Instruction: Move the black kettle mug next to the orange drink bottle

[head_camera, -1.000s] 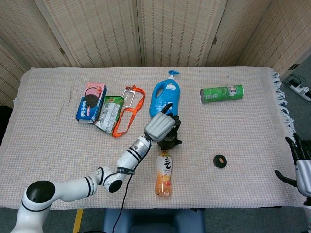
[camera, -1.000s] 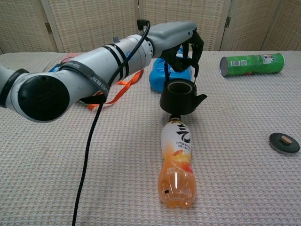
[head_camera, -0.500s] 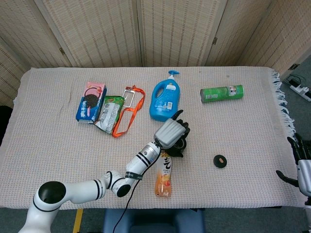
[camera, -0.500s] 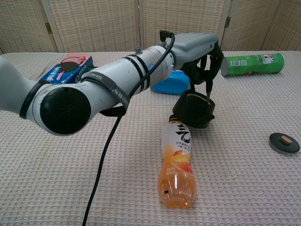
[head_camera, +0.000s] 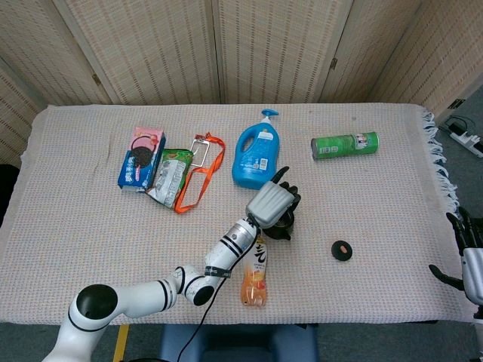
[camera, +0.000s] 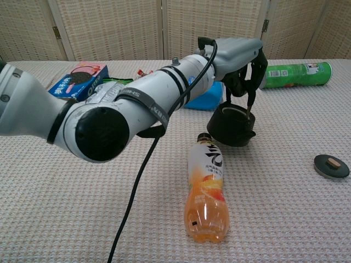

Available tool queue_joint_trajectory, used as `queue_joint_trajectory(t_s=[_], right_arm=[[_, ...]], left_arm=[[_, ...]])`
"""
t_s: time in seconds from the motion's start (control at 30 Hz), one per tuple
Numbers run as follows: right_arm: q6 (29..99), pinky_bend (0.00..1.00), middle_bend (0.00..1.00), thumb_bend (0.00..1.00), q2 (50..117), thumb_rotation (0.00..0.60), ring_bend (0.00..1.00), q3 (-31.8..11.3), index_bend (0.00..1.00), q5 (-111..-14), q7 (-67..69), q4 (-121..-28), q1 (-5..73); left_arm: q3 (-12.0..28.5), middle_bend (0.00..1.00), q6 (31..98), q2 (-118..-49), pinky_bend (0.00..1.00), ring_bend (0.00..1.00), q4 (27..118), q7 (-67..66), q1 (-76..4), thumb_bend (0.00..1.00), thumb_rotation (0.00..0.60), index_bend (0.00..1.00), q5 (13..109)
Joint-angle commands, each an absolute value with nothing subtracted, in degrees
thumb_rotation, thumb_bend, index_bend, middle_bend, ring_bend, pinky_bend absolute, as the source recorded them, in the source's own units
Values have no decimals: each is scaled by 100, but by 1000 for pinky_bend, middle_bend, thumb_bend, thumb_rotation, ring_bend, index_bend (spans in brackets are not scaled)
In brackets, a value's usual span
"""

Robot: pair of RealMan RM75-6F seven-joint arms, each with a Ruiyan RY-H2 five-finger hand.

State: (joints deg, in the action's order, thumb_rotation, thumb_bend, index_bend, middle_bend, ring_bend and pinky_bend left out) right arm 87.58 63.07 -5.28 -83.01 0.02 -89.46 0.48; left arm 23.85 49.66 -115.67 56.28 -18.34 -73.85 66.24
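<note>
Left robot hand (camera: 241,57) pinches the black kettle mug (camera: 233,125) at frame centre, lowering it beside the orange drink bottle (camera: 206,193).

I see open cloth to the right of the black kettle mug (camera: 233,125), out to the small black lid (camera: 331,165); the orange drink bottle (camera: 206,189) and blue detergent bottle (head_camera: 256,157) crowd its other sides.

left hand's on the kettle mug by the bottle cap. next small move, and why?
Probably lower and release. The left hand holds the black kettle mug tilted, just right of the cap end of the orange drink bottle; setting it flat there would likely finish the placement.
</note>
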Motion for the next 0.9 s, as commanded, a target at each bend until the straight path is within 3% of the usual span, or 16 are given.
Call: queue_joint_trajectory(t_s=[0.03,0.2,0.27,0.43,0.53,0.9], right_arm=[[8762,0,41,159,6304,600,154,-528,70,-8295,-1,-8949,44],[8762,0,40,160,6295,600,154,-531,70,-8278,-10,-8957,38],[8765,0,40,161,6297,600,154,-534,69,-8278,-11,-8960,39],[8754,0,40,160,6300,600,153,-536,70,-8282,-18,-8963,49],[8757,0,41,160,6301,600,153,-538,70,-8296,-28,-8974,58],[8845,0,41,160,6293,600,153,-529,70,-8359,-24,-9014,30]], left_arm=[[2407,386,4981,-11652,23,353,5509,-1903,-7434,607,600,625,6563],[2365,386,4947,-11764,14,341,5366,-2005,-7458,541,600,595,6479],[2337,367,4830,-11749,5,309,5390,-2117,-7445,490,600,531,6366],[2321,132,4543,-11545,0,120,5780,-2627,-7396,321,600,160,5903],[2349,16,4448,-11352,0,18,6155,-2943,-7366,257,600,21,5535],[2309,0,4782,-10711,0,0,7319,-3651,-7243,194,600,0,4598]])
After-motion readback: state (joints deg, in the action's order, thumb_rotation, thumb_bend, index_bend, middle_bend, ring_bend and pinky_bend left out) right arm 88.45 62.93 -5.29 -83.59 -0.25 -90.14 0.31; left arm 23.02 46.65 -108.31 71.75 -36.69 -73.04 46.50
